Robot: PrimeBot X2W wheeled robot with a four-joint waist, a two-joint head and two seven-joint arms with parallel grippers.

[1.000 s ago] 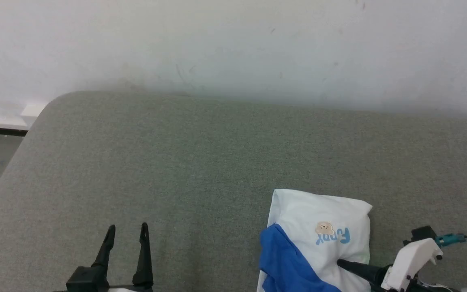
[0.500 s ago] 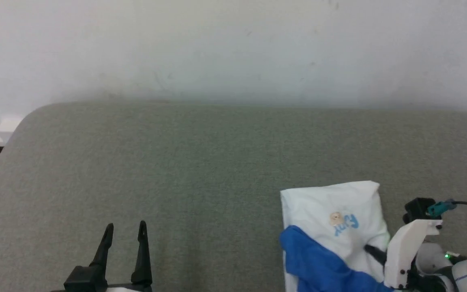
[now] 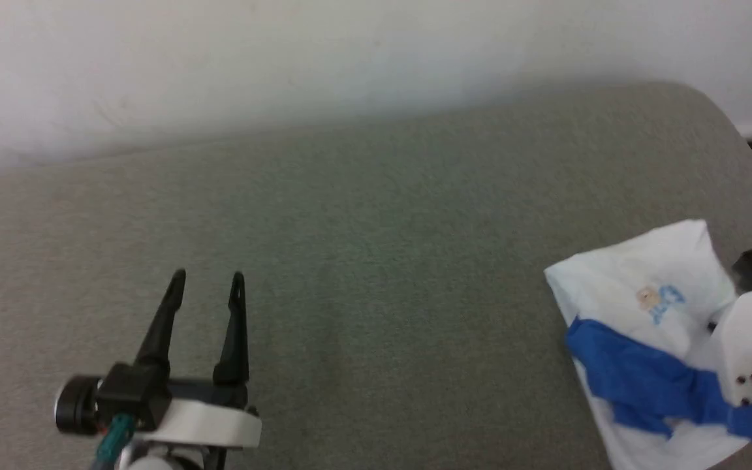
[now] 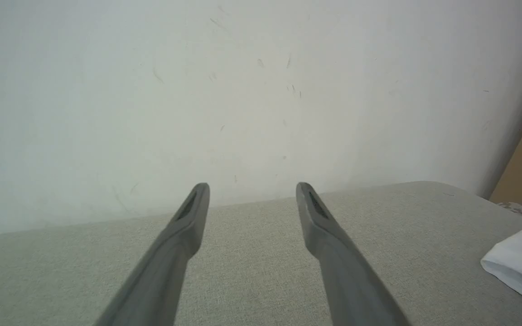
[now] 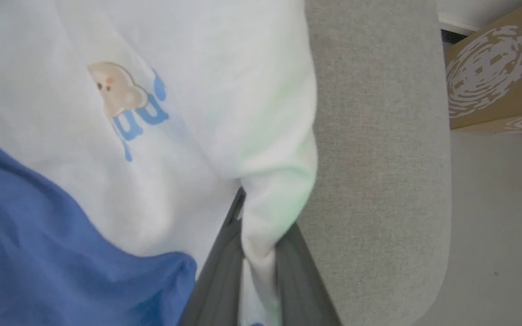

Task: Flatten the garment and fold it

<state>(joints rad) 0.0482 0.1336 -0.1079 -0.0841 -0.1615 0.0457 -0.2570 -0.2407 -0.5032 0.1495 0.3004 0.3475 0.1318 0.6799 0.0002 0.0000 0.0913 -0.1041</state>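
Your right claw (image 5: pixel 261 226) pinches a fold of the garment (image 5: pixel 197 68), likely to pull it flat; your left claw (image 3: pixel 208 277) hangs spread, well apart.

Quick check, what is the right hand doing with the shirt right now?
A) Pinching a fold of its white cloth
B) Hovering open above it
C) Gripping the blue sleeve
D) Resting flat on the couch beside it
A: in the right wrist view, the right hand has its two fingers closed together with a fold of the shirt, white cloth, squeezed between them.
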